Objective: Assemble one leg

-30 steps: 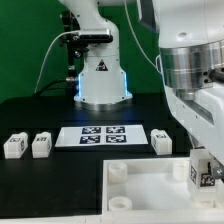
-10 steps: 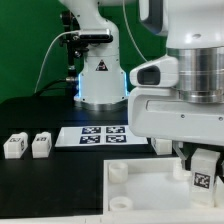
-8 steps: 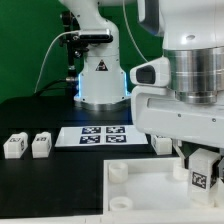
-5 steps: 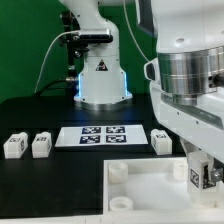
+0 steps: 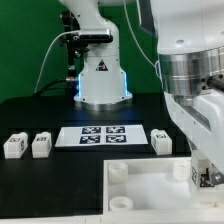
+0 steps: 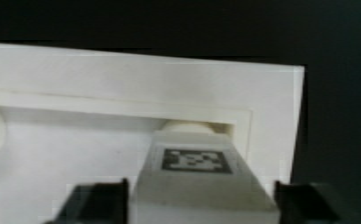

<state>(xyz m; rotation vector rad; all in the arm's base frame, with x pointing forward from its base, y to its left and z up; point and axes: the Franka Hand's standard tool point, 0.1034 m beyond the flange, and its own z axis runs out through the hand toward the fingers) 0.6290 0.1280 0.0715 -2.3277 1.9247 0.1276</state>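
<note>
My gripper hangs over the near corner of the white panel on the exterior view's right. It is shut on a white leg with a black-and-white tag, held upright. In the wrist view the leg stands between the two dark fingers, with its far end at the panel's round corner socket. How deep the leg sits in the socket is hidden. Three more legs lie on the black table: two on the left and one beside the arm.
The marker board lies flat behind the panel. The robot's base stands at the back centre. The arm's large wrist body blocks the right of the exterior view. A raised socket stands at the panel's far left corner.
The wrist has turned about its upright axis over the last second, with the leg still gripped at the same corner of the panel. The loose legs have not moved.
</note>
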